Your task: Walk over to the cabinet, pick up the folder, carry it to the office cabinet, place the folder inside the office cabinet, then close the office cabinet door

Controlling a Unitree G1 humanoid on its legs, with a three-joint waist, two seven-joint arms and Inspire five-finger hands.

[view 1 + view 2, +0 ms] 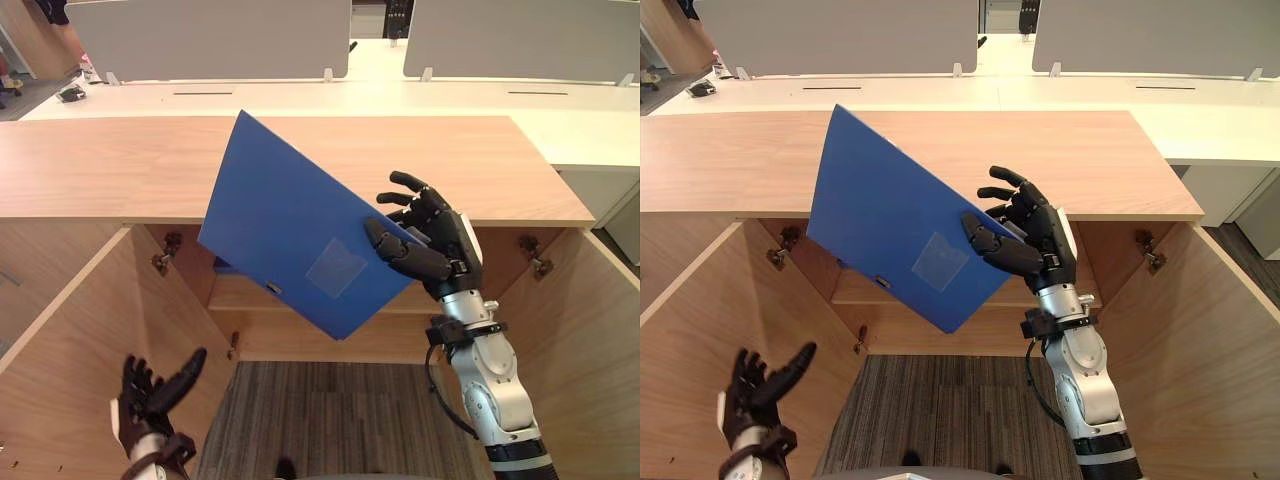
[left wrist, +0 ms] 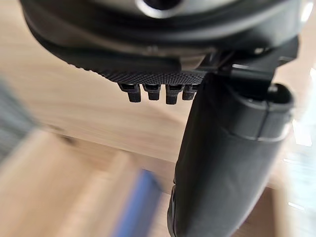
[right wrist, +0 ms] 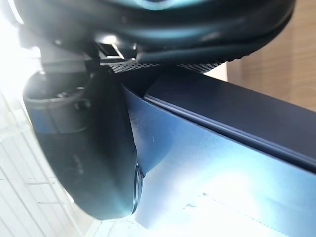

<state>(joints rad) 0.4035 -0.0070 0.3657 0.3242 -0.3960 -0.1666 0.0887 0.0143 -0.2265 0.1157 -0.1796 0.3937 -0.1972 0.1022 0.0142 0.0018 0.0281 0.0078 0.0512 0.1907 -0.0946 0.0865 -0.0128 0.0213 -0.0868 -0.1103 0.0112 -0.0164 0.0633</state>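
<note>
Past the fingers [image 1: 412, 184] of the right hand [image 1: 445, 235], a long white desk [image 1: 300, 95] runs across the room. Two grey partition screens stand on it, one left of the fingers [image 1: 210, 38] and one right [image 1: 520, 35]. Below the fingers lies striped grey-brown carpet [image 1: 330, 410]. The light is bright and even.

The folder [image 1: 290, 220] is blue, the cabinet [image 1: 100, 165] wood-grained, the carpet [image 1: 330, 410] grey-striped.
</note>
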